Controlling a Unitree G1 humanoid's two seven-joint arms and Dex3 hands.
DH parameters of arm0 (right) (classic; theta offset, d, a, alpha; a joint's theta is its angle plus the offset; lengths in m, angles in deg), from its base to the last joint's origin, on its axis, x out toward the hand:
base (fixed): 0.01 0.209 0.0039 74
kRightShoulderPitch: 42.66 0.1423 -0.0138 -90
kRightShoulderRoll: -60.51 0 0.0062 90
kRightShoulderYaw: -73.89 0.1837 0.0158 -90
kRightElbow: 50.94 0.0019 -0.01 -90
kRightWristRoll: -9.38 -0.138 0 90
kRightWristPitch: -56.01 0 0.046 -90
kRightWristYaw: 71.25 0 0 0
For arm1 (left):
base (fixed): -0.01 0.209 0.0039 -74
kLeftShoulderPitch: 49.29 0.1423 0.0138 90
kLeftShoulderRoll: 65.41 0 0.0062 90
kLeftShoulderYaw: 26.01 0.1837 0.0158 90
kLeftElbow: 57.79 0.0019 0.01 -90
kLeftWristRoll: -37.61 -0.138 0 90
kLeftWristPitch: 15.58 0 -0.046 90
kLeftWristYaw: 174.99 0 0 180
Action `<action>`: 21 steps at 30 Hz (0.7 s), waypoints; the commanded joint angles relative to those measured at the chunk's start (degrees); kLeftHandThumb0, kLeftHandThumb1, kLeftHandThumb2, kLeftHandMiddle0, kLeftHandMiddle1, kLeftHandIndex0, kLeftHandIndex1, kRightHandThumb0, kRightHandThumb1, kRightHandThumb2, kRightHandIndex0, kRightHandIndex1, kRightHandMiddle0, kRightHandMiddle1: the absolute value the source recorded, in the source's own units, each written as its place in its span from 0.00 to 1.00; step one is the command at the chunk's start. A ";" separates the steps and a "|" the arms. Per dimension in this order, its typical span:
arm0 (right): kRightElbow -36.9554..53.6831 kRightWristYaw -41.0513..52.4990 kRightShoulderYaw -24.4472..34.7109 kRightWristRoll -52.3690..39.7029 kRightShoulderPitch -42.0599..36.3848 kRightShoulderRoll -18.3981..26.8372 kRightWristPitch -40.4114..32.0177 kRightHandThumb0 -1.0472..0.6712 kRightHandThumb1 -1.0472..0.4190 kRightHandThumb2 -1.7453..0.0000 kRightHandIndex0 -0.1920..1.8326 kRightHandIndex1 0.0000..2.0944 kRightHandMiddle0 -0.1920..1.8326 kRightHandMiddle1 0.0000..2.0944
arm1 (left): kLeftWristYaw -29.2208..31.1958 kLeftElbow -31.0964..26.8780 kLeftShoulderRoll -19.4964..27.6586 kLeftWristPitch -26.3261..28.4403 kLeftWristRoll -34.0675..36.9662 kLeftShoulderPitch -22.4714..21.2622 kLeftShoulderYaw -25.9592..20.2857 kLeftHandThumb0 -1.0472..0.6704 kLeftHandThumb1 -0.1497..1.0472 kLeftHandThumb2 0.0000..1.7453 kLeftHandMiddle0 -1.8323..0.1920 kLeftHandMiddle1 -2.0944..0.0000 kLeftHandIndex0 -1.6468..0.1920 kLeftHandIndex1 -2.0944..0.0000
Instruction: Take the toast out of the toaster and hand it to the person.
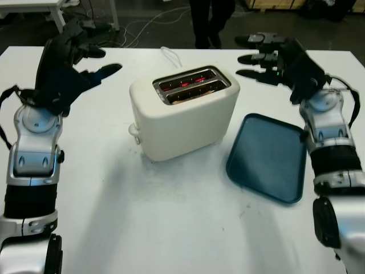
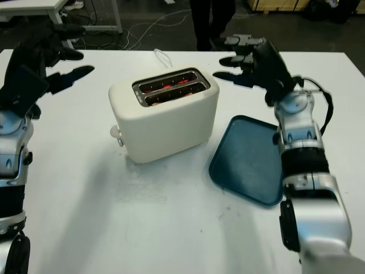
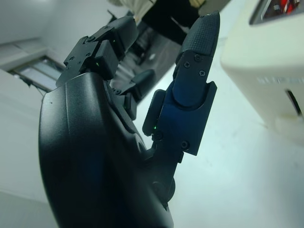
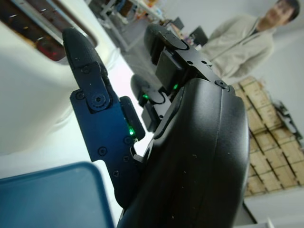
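Cream toaster [image 1: 185, 111] is sitting at frame centre on the white table [image 1: 171, 228], slots facing up. Elements are glowing red inside both slots; toast [image 1: 191, 94] is showing only as a pale brown edge low in the near slot, not risen above the rim.

Left hand [image 1: 77, 51] is hovering at upper left of the frame, released and holding nothing, well apart from the toaster. Right hand [image 1: 268, 57] is hovering at upper right, just beyond the toaster's far right corner, also released and holding nothing.

Blue tray [image 1: 268, 157] is lying at right of centre, just beside the toaster, with nothing in it.

Person [image 4: 237, 38] is standing past the table's far edge, legs showing at top centre.

Judgement: toast is likely light, dry, stiff but crumbly, and hot. Best hold looks like a gentle pinch on the top edge across its flat faces; squeezing hard is risking a break. With so little edge exposed, reaching it is looking difficult.
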 commanded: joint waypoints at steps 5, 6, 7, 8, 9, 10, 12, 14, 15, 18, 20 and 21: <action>7.77 -0.30 1.31 -1.50 -4.15 0.15 -4.45 0.26 0.14 1.00 0.35 0.07 0.35 0.00 | 0.36 -5.71 0.05 3.84 0.19 3.46 -0.59 0.24 0.89 0.00 0.75 0.62 0.68 0.80; 8.32 -0.24 1.47 -1.73 -4.46 0.03 -5.02 0.26 0.14 1.00 0.35 0.07 0.35 0.00 | 0.49 -6.50 0.01 4.05 0.34 4.04 -0.61 0.24 0.89 0.00 0.75 0.62 0.68 0.81; 9.03 -0.11 1.53 -1.80 -4.92 0.16 -5.36 0.26 0.14 1.00 0.35 0.06 0.35 0.00 | 0.59 -7.29 -0.01 4.18 0.37 4.65 -0.57 0.23 0.89 0.01 0.75 0.63 0.68 0.81; 9.61 -0.05 1.52 -1.76 -5.34 0.33 -5.36 0.26 0.14 1.00 0.35 0.06 0.34 0.00 | 0.68 -7.96 0.01 4.34 0.38 5.16 -0.53 0.23 0.89 0.01 0.75 0.63 0.68 0.82; 10.36 -0.02 1.49 -1.70 -5.83 0.57 -5.51 0.26 0.14 1.00 0.35 0.06 0.34 0.00 | 0.83 -8.77 0.02 4.77 0.41 5.72 -0.47 0.22 0.89 0.02 0.75 0.63 0.68 0.82; 10.81 0.18 1.48 -1.77 -6.18 0.77 -5.42 0.27 0.14 1.00 0.34 0.06 0.34 0.00 | 0.98 -9.56 -0.18 5.39 0.68 6.19 -0.47 0.22 0.89 0.03 0.75 0.64 0.67 0.83; 11.75 0.54 1.61 -2.17 -6.60 0.97 -6.32 0.28 0.13 1.00 0.34 0.05 0.33 0.00 | 1.07 -10.93 -0.71 6.81 1.29 6.86 -0.41 0.22 0.89 0.03 0.75 0.65 0.67 0.84; 12.04 0.76 1.97 -2.92 -6.77 0.81 -6.95 0.28 0.14 1.00 0.34 0.05 0.33 0.00 | 0.91 -11.63 -1.07 7.47 1.25 7.43 -0.15 0.22 0.89 0.03 0.75 0.65 0.67 0.85; 12.14 0.77 2.22 -3.38 -6.87 0.60 -7.22 0.28 0.14 1.00 0.34 0.04 0.33 0.00 | 0.87 -11.79 -1.21 7.59 1.13 7.62 -0.06 0.21 0.89 0.04 0.75 0.66 0.66 0.85; 13.12 0.47 2.28 -3.54 -7.48 0.37 -7.87 0.31 0.15 1.00 0.33 0.04 0.32 0.00 | 0.64 -11.40 -1.69 7.30 0.87 7.74 -0.10 0.21 0.89 0.05 0.74 0.66 0.66 0.86; 13.81 -0.01 2.21 -3.44 -7.91 -0.10 -8.42 0.31 0.15 1.00 0.34 0.04 0.33 0.00 | 0.55 -11.56 -1.88 7.71 0.61 7.77 -0.13 0.21 0.89 0.05 0.74 0.66 0.65 0.86; 13.95 0.04 2.34 -3.80 -8.18 -0.44 -8.57 0.30 0.15 1.00 0.34 0.04 0.33 0.00 | 0.56 -11.56 -1.85 7.64 0.44 7.86 -0.13 0.21 0.89 0.05 0.74 0.66 0.65 0.87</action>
